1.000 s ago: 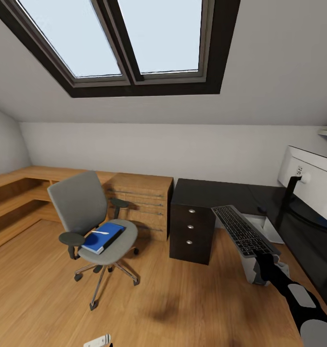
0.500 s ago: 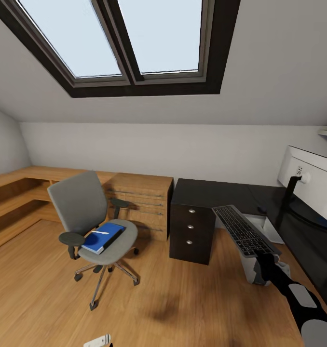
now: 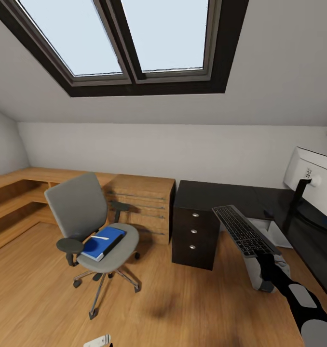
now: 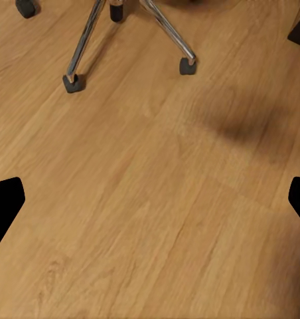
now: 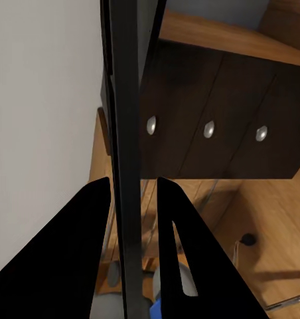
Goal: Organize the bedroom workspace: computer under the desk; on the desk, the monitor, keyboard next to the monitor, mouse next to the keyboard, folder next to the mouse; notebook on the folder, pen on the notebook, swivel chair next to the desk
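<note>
Keyboard pinched by its near end, out over the floor

My right gripper point(image 5: 133, 219) clamps the keyboard point(image 3: 244, 231) left of the desk point(image 3: 216, 193); it's stiff, long, cantilevered, so likely to sag or twist. My left fingers point(image 4: 5, 207) splay empty.

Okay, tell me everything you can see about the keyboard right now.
The keyboard is a slim, long, dark grey board with rows of low flat keys. It is held in the air, tilted, by the right gripper, which is shut on its near end; the far end points toward the desk. It touches nothing else and hangs in front of the three-drawer unit. In the right wrist view it shows edge-on as a thin dark strip between the two fingers.
</note>
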You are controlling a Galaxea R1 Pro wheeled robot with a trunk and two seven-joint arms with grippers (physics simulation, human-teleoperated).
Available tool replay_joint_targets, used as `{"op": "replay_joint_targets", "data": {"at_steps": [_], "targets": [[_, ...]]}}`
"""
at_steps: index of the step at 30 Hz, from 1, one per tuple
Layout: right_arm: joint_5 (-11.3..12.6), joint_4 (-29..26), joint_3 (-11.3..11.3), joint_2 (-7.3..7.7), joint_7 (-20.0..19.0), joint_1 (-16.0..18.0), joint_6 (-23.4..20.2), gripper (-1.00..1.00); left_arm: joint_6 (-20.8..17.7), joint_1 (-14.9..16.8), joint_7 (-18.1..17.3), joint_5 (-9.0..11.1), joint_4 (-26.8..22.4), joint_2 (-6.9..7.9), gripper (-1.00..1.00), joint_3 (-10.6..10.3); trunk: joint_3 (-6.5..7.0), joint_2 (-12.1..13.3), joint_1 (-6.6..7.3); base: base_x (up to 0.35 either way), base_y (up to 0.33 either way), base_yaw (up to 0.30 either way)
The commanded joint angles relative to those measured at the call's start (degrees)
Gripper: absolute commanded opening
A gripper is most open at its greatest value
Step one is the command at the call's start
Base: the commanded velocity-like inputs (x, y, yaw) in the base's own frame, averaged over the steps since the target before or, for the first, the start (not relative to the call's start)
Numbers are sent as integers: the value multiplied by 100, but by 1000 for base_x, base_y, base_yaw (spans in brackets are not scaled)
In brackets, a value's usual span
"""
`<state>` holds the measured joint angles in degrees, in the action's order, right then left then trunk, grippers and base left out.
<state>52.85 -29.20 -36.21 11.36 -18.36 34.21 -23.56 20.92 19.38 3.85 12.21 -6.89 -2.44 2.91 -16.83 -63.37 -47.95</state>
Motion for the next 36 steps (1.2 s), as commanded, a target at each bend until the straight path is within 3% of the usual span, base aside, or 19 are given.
{"op": "replay_joint_targets", "data": {"at_steps": [1, 9, 24, 28, 36], "targets": [[30, 2, -35, -2, -18, 7, -52, -100, 17, 4, 2, 1, 3, -2, 100, 26, -7, -4, -1, 44, 11, 0], [32, 1, -35, -2, -17, 7, -52, -100, 15, 4, 2, -3, 3, -2, 100, 26, -7, -4, -1, 10, 3, 0], [27, 9, -27, -17, -30, 7, -44, -100, 3, 4, 56, -8, 8, -8, 100, 19, 262, 597, 328, 0, 0, 0], [24, 4, -33, -9, -32, 7, -43, -100, 37, 4, 63, -2, 215, -7, 100, 17, 334, 758, 416, 0, 0, 0], [23, -7, -35, 0, -36, 7, -43, -100, 734, -14, 63, 1, 545, 25, 100, 17, 478, 1078, 592, 0, 0, -1]]}}
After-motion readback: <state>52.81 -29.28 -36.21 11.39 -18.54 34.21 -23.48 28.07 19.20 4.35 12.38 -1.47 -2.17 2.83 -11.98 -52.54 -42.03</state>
